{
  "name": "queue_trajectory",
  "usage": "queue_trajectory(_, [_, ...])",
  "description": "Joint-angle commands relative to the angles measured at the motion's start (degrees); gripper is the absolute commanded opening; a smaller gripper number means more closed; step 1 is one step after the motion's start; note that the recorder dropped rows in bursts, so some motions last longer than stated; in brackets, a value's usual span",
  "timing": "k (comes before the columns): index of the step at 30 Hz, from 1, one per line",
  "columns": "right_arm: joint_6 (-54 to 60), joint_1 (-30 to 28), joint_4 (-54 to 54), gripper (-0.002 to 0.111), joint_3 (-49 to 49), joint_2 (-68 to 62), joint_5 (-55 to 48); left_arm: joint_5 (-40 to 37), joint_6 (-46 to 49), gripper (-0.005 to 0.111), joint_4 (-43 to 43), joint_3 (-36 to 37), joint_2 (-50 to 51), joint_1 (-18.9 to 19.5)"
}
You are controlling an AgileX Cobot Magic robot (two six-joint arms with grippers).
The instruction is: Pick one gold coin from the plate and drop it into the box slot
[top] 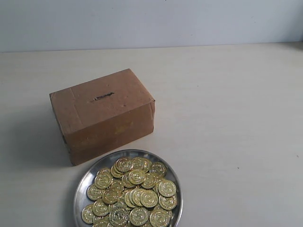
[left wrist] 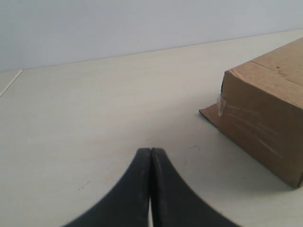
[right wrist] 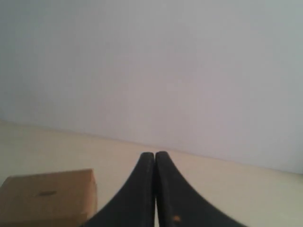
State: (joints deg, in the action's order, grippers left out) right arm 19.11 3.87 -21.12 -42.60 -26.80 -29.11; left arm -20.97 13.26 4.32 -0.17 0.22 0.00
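Observation:
A brown cardboard box (top: 102, 113) stands left of centre on the pale table, its dark slot (top: 102, 97) cut in the top face. Just in front of it a shiny silver plate (top: 83, 182) holds a heap of several gold coins (top: 135, 194). Neither arm shows in the exterior view. The left gripper (left wrist: 150, 151) is shut with nothing in it, low over bare table, with the box (left wrist: 265, 118) off to one side. The right gripper (right wrist: 155, 155) is also shut and empty, facing the wall, the box (right wrist: 49, 196) and its slot (right wrist: 46, 193) beside it. Both wrist views miss the plate.
The pale table (top: 236, 118) stretches right of the box and plate. A plain light wall (top: 151, 21) closes the far side. A loose cardboard flap (left wrist: 210, 113) sticks out at the box's base.

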Motion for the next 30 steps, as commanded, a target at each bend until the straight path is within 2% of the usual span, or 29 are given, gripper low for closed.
queue_trajectory(1, [17.5,0.9,-12.9,0.000,-4.0,-9.3,-9.5,0.6,-0.1,0.000,0.7,0.2,-0.2,0.1])
queue_trajectory(6, [20.7,4.4,-15.4,0.000,-7.4,-19.8,-17.1,0.6,-0.1,0.000,0.7,0.2,-0.2,0.1])
queue_trajectory(15, [27.0,14.4,-13.8,0.000,-9.8,-35.7,-20.4,0.6,-0.1,0.000,0.7,0.2,-0.2,0.1])
queue_trajectory(23, [27.8,23.3,-9.8,0.000,-9.8,-46.7,-20.4,0.6,-0.1,0.000,0.7,0.2,-0.2,0.1])
queue_trajectory(30, [28.7,30.3,-7.1,0.000,-9.8,-57.9,-15.3,0.6,-0.1,0.000,0.7,0.2,-0.2,0.1])
